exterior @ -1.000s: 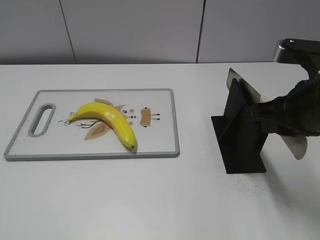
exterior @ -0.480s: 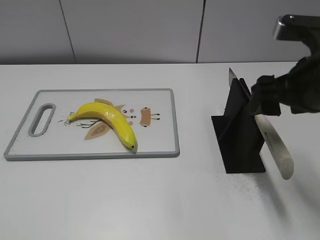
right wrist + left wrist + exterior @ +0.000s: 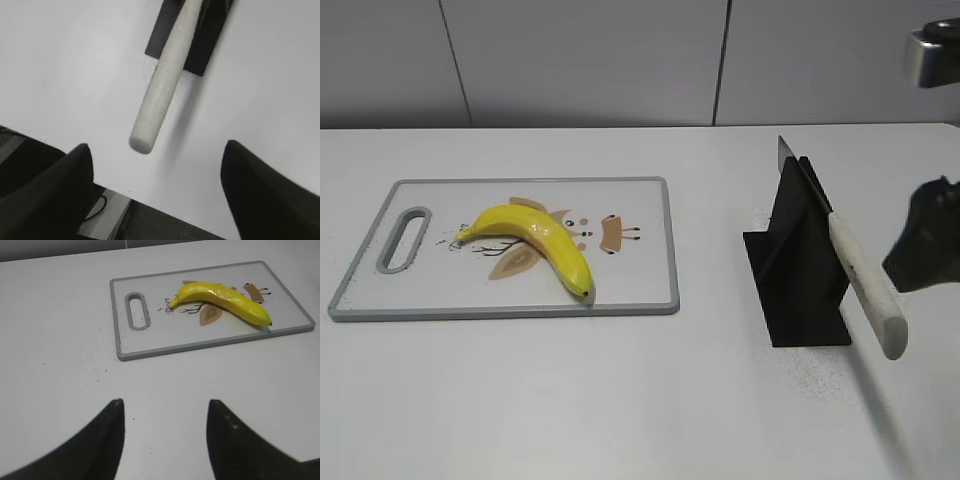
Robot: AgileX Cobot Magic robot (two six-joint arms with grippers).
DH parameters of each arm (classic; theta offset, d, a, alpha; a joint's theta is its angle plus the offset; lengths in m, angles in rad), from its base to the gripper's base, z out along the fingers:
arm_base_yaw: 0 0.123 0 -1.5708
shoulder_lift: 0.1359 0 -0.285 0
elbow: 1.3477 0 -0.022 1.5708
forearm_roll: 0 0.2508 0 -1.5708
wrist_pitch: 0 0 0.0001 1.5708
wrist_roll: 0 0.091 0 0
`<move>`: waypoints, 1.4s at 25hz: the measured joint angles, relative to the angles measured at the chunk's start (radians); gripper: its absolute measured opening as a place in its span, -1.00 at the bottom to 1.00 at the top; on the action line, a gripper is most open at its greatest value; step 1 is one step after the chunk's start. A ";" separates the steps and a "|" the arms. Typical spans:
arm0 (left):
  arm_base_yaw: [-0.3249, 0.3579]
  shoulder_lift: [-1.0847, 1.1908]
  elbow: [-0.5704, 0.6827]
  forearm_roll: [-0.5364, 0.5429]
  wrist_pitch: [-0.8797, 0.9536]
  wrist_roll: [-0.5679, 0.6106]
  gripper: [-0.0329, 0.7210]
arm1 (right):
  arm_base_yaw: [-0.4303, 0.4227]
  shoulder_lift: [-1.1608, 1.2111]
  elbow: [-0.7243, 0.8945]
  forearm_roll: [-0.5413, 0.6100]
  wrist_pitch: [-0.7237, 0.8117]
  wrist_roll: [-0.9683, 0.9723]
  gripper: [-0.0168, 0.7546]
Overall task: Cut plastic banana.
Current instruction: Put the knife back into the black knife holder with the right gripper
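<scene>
A yellow plastic banana (image 3: 535,240) lies on a white cutting board with a grey rim (image 3: 650,300); both also show in the left wrist view, the banana (image 3: 222,297) on the board (image 3: 150,350). A knife with a pale handle (image 3: 865,290) rests slanted in a black stand (image 3: 800,270). My right gripper (image 3: 157,150) is open, its jaws apart from the handle (image 3: 162,95), a little behind its butt end. In the exterior view only part of the right arm (image 3: 925,240) shows at the right edge. My left gripper (image 3: 165,407) is open and empty over bare table, short of the board.
The white table's edge (image 3: 165,212) lies just under my right gripper, with dark floor and a cable below. A grey wall (image 3: 620,60) stands behind the table.
My right gripper has let go of the knife handle and drawn back to the right. The knife has settled slanted in the stand. The banana and board have not moved.
</scene>
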 joint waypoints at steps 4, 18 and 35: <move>0.000 0.000 0.000 0.000 0.000 0.000 0.46 | 0.000 -0.163 0.030 0.040 0.042 -0.068 0.58; 0.000 0.000 0.000 0.000 0.000 0.000 0.46 | 0.000 -0.841 0.342 0.023 0.013 -0.082 0.58; 0.000 0.000 0.000 0.000 0.000 0.000 0.45 | 0.000 -1.159 0.459 0.021 0.010 -0.082 0.23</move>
